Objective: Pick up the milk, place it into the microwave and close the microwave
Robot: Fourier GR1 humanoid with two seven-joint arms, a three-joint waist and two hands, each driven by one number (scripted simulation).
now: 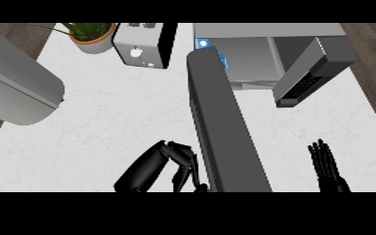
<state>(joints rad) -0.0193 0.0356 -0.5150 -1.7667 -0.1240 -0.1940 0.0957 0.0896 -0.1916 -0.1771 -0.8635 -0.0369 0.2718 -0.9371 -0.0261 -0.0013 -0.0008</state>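
Nearest, at the lower edge, the left hand (155, 169) sits on the white counter (103, 119) with its fingers (185, 160) bent inward. Their tips are right against the outer face of the microwave door (224, 129), and they enclose nothing. At the lower right the right hand (328, 168) rests open and empty, fingers straight and pointing up, well apart from the door.

The door is a long dark slab swung wide open, running from the lower edge up to the microwave (268, 55). Inside the microwave's pale cavity, just behind the door's far end, stands the milk (203, 44) (only a bit of blue and white carton shows past the door). A dark button panel (308, 74) slants at the microwave's right.

Farther left stand a silver toaster (141, 46) and a potted plant (92, 34).
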